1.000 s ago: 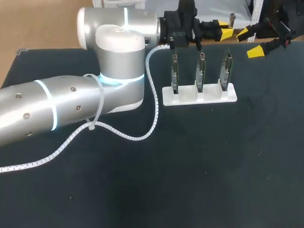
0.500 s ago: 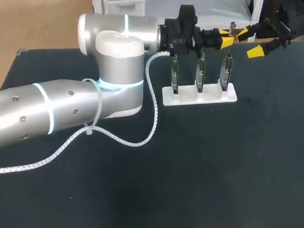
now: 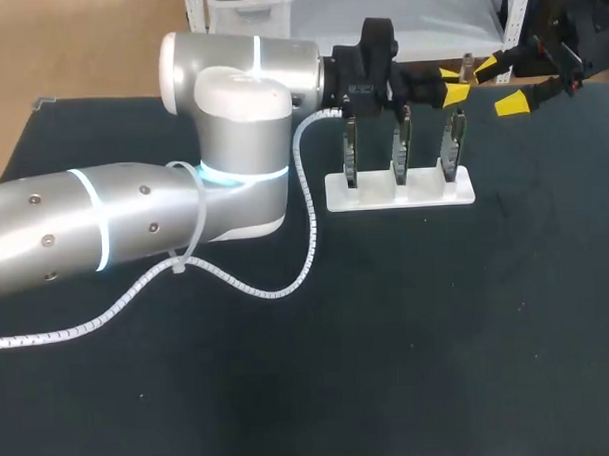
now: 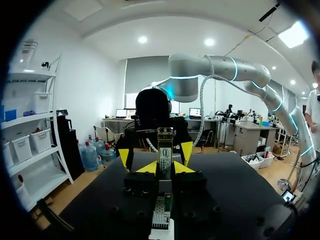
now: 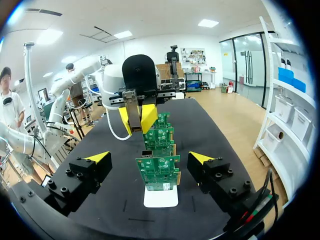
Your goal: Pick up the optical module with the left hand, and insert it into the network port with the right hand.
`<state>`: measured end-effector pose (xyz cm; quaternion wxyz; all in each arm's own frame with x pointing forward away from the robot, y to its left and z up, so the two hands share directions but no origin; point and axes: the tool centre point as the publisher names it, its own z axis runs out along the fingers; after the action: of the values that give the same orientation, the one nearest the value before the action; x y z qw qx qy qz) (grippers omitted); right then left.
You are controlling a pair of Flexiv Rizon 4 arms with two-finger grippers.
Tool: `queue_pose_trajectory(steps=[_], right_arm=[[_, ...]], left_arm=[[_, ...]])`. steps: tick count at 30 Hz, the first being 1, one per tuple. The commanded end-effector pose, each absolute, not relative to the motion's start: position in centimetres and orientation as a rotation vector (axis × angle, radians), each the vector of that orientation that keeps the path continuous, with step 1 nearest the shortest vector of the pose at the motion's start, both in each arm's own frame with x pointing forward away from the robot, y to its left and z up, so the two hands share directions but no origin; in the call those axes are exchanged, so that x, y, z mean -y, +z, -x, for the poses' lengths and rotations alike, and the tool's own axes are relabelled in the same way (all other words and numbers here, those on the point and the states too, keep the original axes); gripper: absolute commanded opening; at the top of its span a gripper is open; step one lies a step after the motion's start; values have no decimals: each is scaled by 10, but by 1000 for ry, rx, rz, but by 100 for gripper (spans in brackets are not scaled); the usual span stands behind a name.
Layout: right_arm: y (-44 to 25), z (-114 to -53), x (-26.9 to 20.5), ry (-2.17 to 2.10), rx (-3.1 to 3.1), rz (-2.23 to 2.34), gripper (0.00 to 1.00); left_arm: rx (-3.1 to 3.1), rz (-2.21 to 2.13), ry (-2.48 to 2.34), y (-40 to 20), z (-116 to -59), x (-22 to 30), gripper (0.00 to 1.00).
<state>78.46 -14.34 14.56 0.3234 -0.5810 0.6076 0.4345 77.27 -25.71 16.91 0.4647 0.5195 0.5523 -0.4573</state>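
One optical module (image 4: 165, 142) pinched upright in left hand (image 4: 164, 168) — right hand (image 5: 150, 158) spread

A black table (image 3: 409, 364) spreads across the head view. Toward its far edge sits a low white stand (image 3: 424, 193) with three green circuit boards upright in a row: the left board (image 3: 350, 151), the middle board (image 3: 403, 145) and the right board (image 3: 452, 141). From the right wrist view, the boards line up one behind another, the nearest rising from the stand's white foot.
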Motion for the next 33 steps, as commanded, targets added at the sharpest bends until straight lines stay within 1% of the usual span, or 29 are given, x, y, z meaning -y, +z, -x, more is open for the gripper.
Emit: queue_pose_trajectory(steps=[1, 33], right_arm=[[146, -782, 143, 1132, -1596, 1522, 100], [146, -782, 143, 1132, -1596, 1522, 100]], left_arm=[[-1361, -1280, -1121, 168, -774, 258, 0], [-1406, -1279, -1080, 160, -779, 263, 0]])
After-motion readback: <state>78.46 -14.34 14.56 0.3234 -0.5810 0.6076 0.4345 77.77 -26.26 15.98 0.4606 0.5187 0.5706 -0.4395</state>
